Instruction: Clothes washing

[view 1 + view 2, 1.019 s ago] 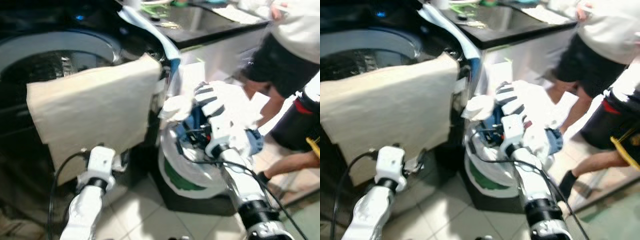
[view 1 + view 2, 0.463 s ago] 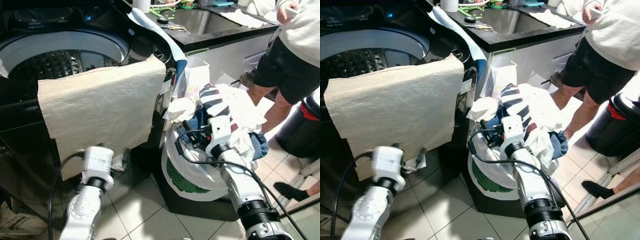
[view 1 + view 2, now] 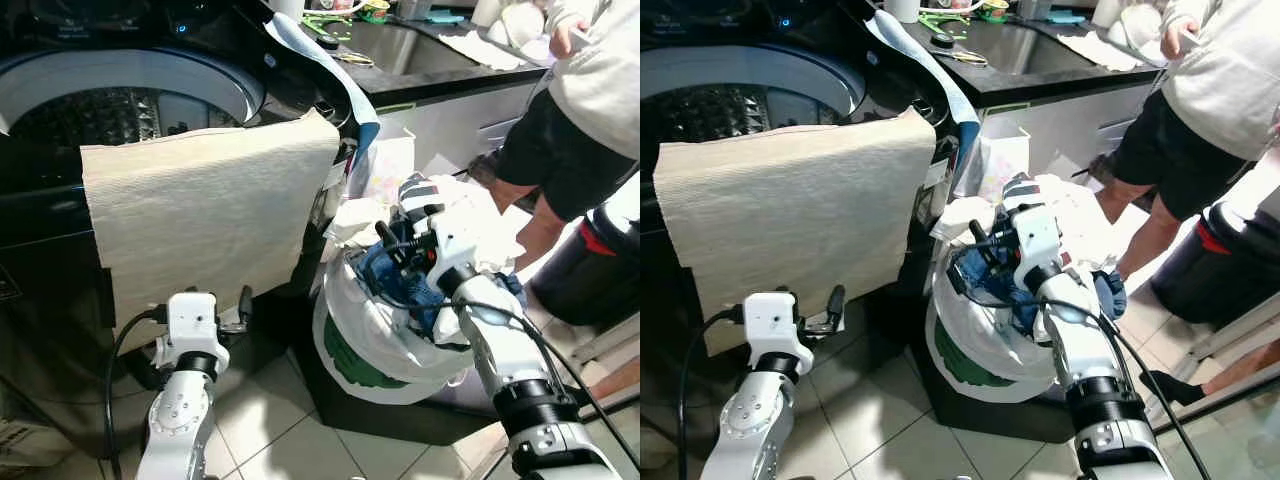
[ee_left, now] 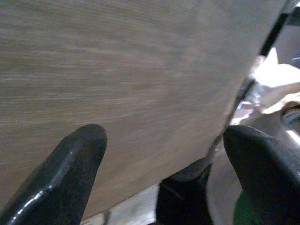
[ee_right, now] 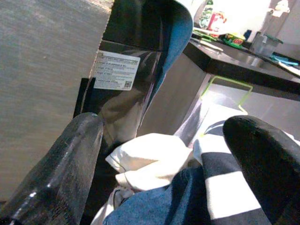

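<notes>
Head views: the right end effector (image 3: pixel 392 243) hangs over the white laundry bag (image 3: pixel 375 330) heaped with clothes, beside the black top-loading washing machine (image 3: pixel 130 90). A beige towel (image 3: pixel 200 205) drapes over the machine's front edge. The left end effector (image 3: pixel 240 305) sits low, just before the towel's lower edge, fingers apart. A person (image 3: pixel 580 110) stands by the dark kitchen surface (image 3: pixel 420 60).

Left wrist view: fingers (image 4: pixel 70 168) spread, towel close ahead.

Right wrist view: fingers (image 5: pixel 61 164) spread wide; crumpled blue denim garment (image 5: pixel 164 206) and navy-and-white striped garment (image 5: pixel 225 187) lie directly between and below them. Judgement: descend straight, close on one garment's bulk, not several.
</notes>
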Controlling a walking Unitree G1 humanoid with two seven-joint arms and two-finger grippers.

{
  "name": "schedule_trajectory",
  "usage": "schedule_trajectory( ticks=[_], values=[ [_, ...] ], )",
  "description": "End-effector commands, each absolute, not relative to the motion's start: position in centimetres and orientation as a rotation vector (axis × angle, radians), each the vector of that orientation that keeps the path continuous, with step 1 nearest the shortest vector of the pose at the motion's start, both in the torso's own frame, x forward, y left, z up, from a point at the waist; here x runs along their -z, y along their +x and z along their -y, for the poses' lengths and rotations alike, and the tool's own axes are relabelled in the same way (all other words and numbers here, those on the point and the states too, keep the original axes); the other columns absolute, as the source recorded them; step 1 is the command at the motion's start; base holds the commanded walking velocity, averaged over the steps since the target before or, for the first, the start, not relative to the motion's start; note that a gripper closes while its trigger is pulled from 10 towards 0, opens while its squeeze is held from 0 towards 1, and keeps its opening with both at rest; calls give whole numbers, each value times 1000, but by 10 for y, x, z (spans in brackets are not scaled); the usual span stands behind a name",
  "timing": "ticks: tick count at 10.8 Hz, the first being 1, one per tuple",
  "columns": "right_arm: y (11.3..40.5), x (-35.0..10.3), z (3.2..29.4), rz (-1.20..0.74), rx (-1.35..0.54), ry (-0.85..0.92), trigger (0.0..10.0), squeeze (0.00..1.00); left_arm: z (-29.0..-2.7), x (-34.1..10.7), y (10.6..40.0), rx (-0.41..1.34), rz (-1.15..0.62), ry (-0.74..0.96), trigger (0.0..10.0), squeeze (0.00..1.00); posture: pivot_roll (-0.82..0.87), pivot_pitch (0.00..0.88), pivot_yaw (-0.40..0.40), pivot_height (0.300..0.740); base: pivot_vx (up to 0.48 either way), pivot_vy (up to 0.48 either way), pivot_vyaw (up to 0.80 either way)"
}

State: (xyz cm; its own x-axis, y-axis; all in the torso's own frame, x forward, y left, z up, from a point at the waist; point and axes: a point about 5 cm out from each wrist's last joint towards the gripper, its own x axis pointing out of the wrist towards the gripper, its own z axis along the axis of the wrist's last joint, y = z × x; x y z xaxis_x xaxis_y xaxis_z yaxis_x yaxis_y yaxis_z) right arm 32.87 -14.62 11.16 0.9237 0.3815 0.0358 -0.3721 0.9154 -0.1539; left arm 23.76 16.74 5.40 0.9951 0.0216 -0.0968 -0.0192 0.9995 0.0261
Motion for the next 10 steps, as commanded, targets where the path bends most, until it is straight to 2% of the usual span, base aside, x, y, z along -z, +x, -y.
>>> schedule_trajectory(
  ticks=[1, 7, 10],
  values=[
    [331, -113, 156, 55, -368, -161, 10000, 0, -161, -54, 241, -13, -87, 26, 10000, 0, 117, 0, -184, 740, 0, 0, 0],
    [324, -84, 139, -15, -297, -24, 10000, 0, -180, -81, 250, 83, -28, 194, 10000, 0, 205, 0, -93, 740, 0, 0, 0],
    [332, -79, 150, -39, -249, 29, 10000, 0, -169, -96, 258, 114, 0, 210, 10000, 0, 249, 0, -88, 740, 0, 0, 0]
  ],
)
